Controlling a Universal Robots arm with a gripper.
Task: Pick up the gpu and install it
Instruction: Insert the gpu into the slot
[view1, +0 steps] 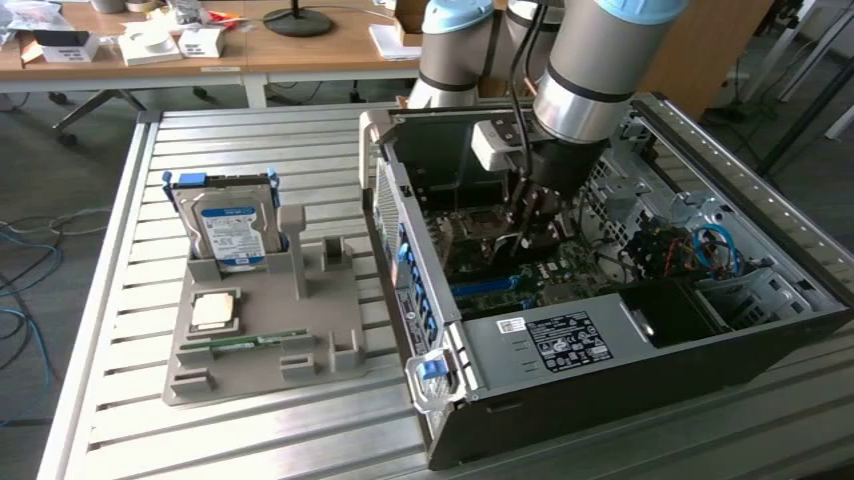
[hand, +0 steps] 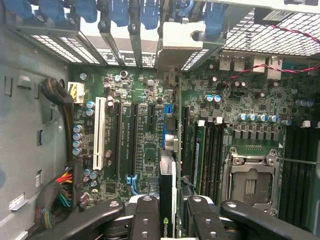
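Nearest wrist cam: gripper (hand: 170, 205), black fingers (hand: 145, 215) clamped on gpu (hand: 167, 225), one per side; card edge-on, green logo showing. Under card: motherboard (hand: 145, 160) w/ black slots (hand: 134, 140), white slot (hand: 100, 140), CPU socket (hand: 250, 180); seated or not, can't tell. Beyond: gpu's silver bracket (hand: 181, 40) at case rear, by blue latches (hand: 120, 10). Ext. view: arm (view1: 587, 70) reaches down into open PC case (view1: 747, 330). Exterior view's left, well apart: grey tray (view1: 267, 370) w/ hard drive (view1: 230, 225) upright, memory stick (view1: 247, 343) flat, on slatted table (view1: 200, 140).
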